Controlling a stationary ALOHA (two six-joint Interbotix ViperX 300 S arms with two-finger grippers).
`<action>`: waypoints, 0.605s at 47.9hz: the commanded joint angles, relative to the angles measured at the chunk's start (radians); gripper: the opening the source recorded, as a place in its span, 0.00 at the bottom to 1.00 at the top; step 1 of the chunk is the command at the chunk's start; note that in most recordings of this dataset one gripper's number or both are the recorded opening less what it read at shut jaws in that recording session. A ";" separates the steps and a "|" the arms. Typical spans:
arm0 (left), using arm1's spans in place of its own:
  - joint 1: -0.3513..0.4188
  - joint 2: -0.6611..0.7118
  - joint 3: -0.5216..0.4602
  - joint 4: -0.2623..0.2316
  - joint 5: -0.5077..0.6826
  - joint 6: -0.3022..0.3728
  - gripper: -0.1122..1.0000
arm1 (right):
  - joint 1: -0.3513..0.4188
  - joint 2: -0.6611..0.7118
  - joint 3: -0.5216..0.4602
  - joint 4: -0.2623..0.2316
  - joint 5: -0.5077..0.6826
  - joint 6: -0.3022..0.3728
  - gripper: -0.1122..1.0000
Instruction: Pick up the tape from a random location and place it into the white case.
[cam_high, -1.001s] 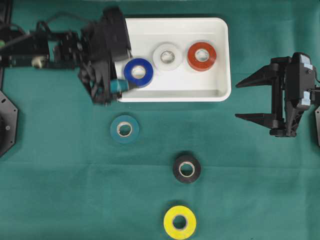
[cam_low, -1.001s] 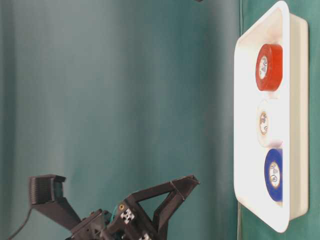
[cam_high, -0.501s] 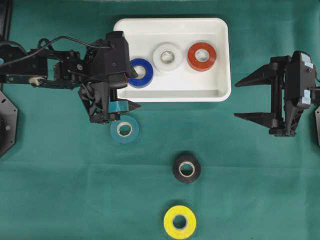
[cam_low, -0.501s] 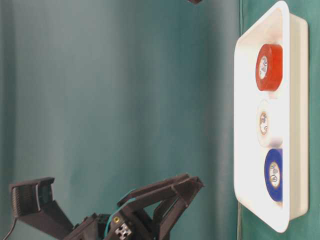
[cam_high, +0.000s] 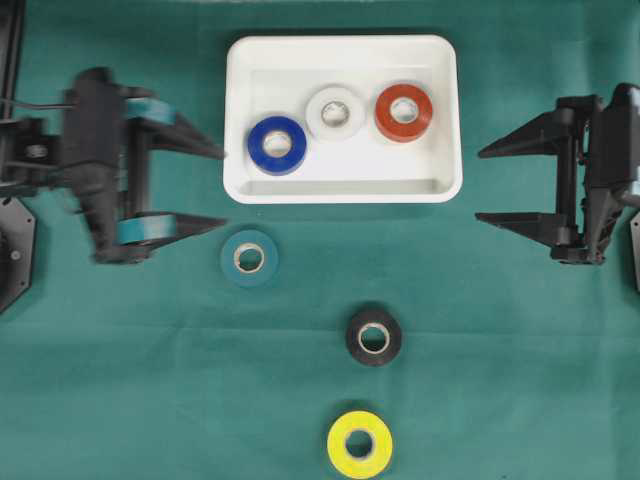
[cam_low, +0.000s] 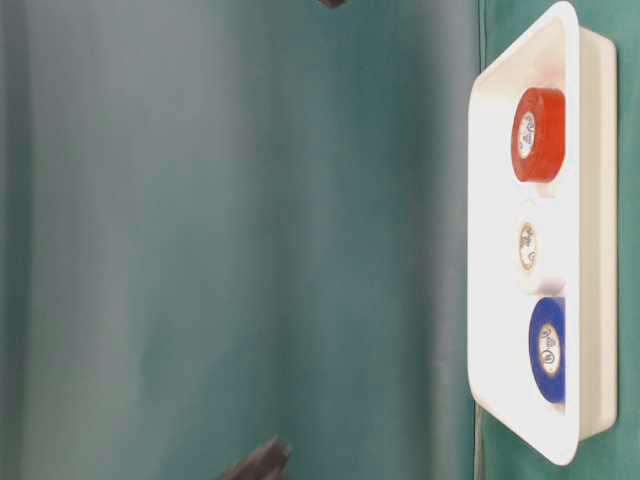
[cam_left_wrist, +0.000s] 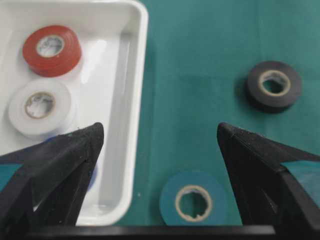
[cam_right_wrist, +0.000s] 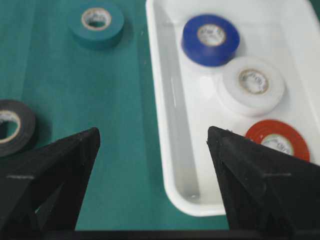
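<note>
The white case (cam_high: 441, 190) at the back middle holds a blue tape roll (cam_high: 277, 145), a white roll (cam_high: 335, 112) and a red roll (cam_high: 404, 112). On the green cloth lie a teal roll (cam_high: 249, 258), a black roll (cam_high: 374, 337) and a yellow roll (cam_high: 360, 444). My left gripper (cam_high: 222, 188) hovers open and empty left of the case. In its wrist view (cam_left_wrist: 159, 129) the teal roll (cam_left_wrist: 170, 197) lies between the fingers, below them. My right gripper (cam_high: 480, 185) is open and empty right of the case; its wrist view (cam_right_wrist: 154, 131) looks over the case rim (cam_right_wrist: 160, 125).
Green cloth covers the whole table. The table-level view shows the case (cam_low: 575, 200) sideways with the red roll (cam_low: 545, 135) and blue roll (cam_low: 557, 350) inside. Arm bases stand at both side edges.
My left arm has drawn back leftward from the case's left end, leaving the blue roll inside. The right gripper has shifted slightly to the right.
</note>
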 joint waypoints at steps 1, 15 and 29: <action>-0.018 -0.081 0.020 -0.003 -0.015 -0.002 0.95 | 0.000 -0.020 -0.021 -0.002 -0.003 -0.002 0.84; -0.048 -0.258 0.103 -0.003 -0.015 -0.002 0.95 | 0.000 -0.081 -0.017 -0.003 -0.008 -0.005 0.84; -0.049 -0.281 0.198 -0.009 -0.080 -0.005 0.95 | 0.000 -0.086 0.026 -0.020 -0.110 -0.005 0.83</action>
